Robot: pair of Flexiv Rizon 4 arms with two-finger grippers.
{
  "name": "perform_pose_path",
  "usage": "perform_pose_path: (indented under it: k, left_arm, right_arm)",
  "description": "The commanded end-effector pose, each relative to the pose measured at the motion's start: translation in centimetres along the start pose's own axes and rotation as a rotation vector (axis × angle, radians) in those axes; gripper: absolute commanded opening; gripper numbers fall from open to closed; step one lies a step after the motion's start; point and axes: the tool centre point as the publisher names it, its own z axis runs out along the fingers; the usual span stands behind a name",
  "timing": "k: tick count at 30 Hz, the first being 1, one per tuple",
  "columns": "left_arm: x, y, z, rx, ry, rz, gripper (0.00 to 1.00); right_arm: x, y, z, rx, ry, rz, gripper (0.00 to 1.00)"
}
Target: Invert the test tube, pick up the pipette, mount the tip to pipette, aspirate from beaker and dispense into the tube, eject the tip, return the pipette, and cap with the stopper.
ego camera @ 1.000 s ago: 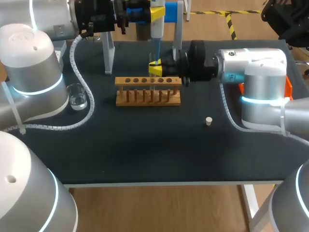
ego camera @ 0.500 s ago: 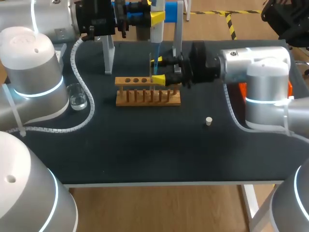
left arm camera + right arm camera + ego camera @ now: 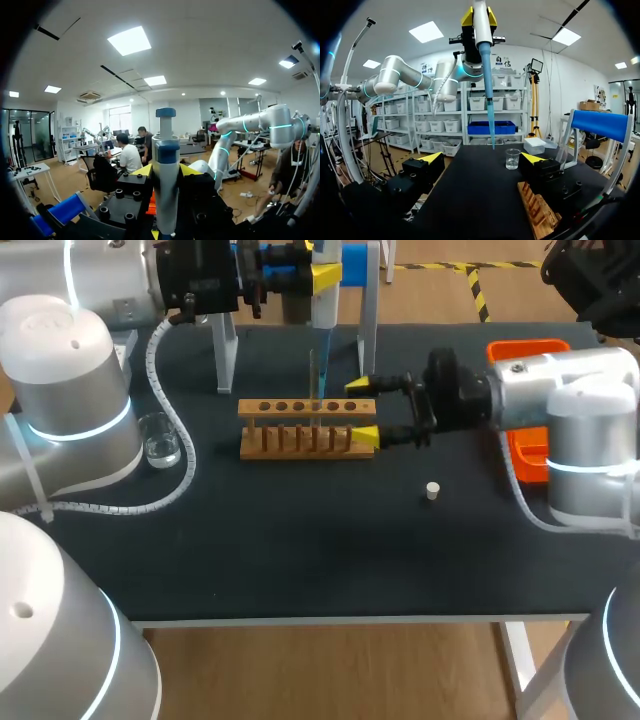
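Observation:
My left gripper (image 3: 325, 276) is shut on the white pipette (image 3: 325, 305) and holds it upright above the wooden rack (image 3: 307, 430). The pipette's blue tip (image 3: 322, 375) points down beside a thin clear test tube (image 3: 312, 375) that stands in the rack. The left wrist view shows the pipette (image 3: 165, 150) clamped in the left gripper (image 3: 166, 172). At the rack's right end my right gripper (image 3: 362, 410) is open and holds nothing. In its own view the right gripper (image 3: 481, 165) faces the blue tip (image 3: 488, 90), with the rack (image 3: 540, 210) under one finger. The beaker (image 3: 160, 438) stands left of the rack; the white stopper (image 3: 432, 490) lies to its right.
An orange tray (image 3: 527, 455) sits at the table's right edge behind my right arm. The pipette stand's posts (image 3: 225, 350) rise behind the rack. The left arm's white cable (image 3: 185, 465) curls around the beaker. In the right wrist view the beaker (image 3: 512, 158) is beyond the fingers.
My right gripper has opened, let go of the test tube and drawn back to the right, uncovering the orange tray. The left arm with the pipette has barely moved.

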Motion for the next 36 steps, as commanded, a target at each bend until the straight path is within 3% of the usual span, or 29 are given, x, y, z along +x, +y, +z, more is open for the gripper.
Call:
perform_pose_path:
  k: [1, 36]
  left_arm:
    - [0.02, 0.03, -0.07, 0.003, 0.000, 0.001, 0.00]
    - [0.02, 0.03, -0.07, 0.003, 0.000, 0.001, 0.00]
  right_arm:
    - [1.30, -0.06, -1.63, 0.005, -0.012, 0.001, 1.00]
    - [1.64, -0.08, -1.92, 0.018, -0.009, -0.020, 1.00]
